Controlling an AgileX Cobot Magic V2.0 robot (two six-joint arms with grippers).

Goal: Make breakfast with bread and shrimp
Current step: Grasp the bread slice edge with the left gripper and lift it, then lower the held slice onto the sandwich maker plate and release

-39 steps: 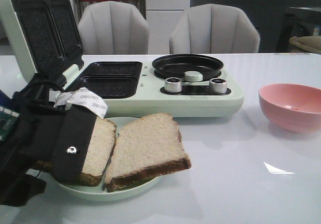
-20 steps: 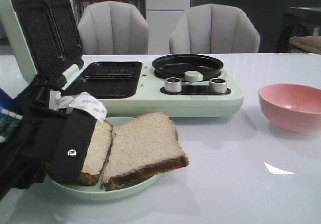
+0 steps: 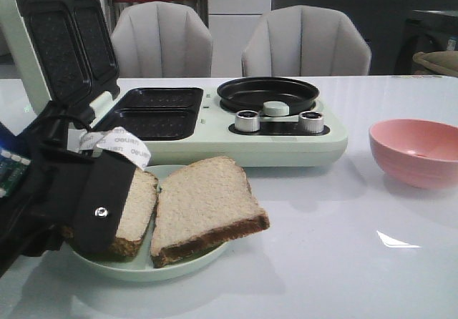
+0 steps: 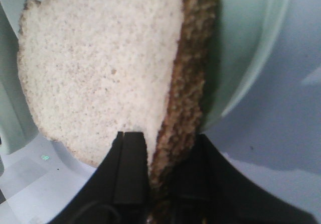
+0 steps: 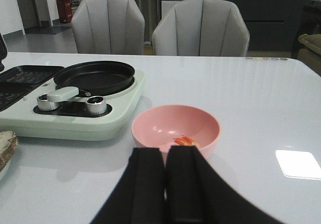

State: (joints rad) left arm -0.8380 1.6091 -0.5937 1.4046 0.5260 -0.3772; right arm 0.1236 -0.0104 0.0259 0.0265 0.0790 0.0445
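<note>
Bread (image 3: 204,204) showing pale tan faces, dark brown crusts. Plate (image 3: 143,267) pale green. Bowl (image 3: 415,151) pink, shrimp (image 5: 184,141) orange inside. Fingers (image 4: 131,169) black. Breakfast maker (image 3: 286,147) mint with black plates. Surface (image 3: 343,262) glossy white.

1. Left slice of bread (image 3: 134,212) half covered in the front view by the left claw (image 3: 100,215); gripped edge out of sight.
2. Shrimp (image 5: 184,141) too small to make out beyond an orange speck in the pink bowl (image 5: 150,128); unseen from the front.
3. Right claw (image 5: 165,184) cut off by the wrist view's lower edge.
</note>
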